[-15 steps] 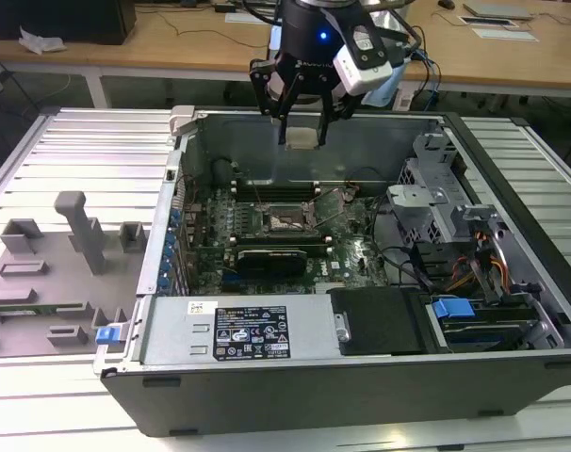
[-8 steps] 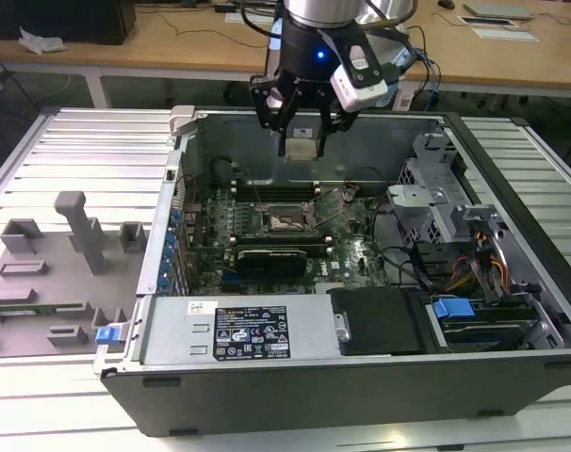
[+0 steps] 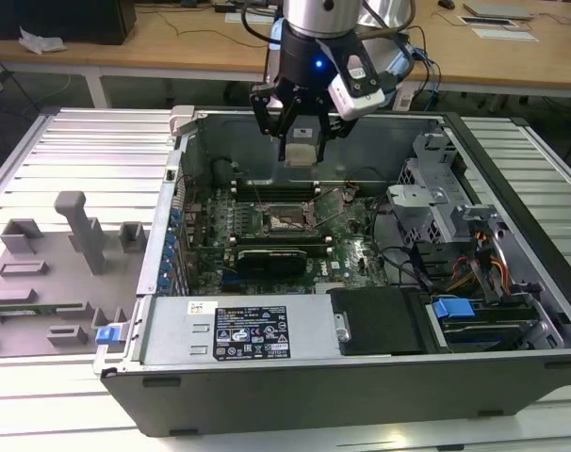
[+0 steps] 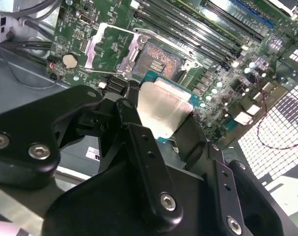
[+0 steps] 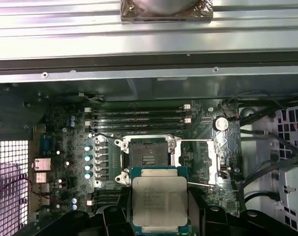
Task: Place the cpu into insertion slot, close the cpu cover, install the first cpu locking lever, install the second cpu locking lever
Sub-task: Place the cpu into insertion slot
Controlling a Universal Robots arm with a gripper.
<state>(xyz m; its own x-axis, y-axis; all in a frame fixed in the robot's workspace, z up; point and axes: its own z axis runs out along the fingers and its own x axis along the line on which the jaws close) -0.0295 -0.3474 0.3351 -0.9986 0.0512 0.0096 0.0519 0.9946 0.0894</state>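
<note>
**Claw** [image 3: 301, 153]: clenched on the cpu [image 5: 160, 199], which is gripped by two opposite edges and held flat, metal top facing up toward the wrist.

**Position:** suspended over the open computer case [image 3: 314, 400], clear of the motherboard [image 5: 65, 147].

**Insertion slot** [image 5: 148, 153]: located below the claw and apart from it, seen just past the chip's far edge. It is unoccupied, with the pin field exposed.

**Cpu cover** [image 5: 195, 156]: swung open and laid beside the slot, also beneath the claw.

**Alignment:** the chip's edges are judged roughly parallel to the slot frame, with its longer side directed toward the slot.
</note>
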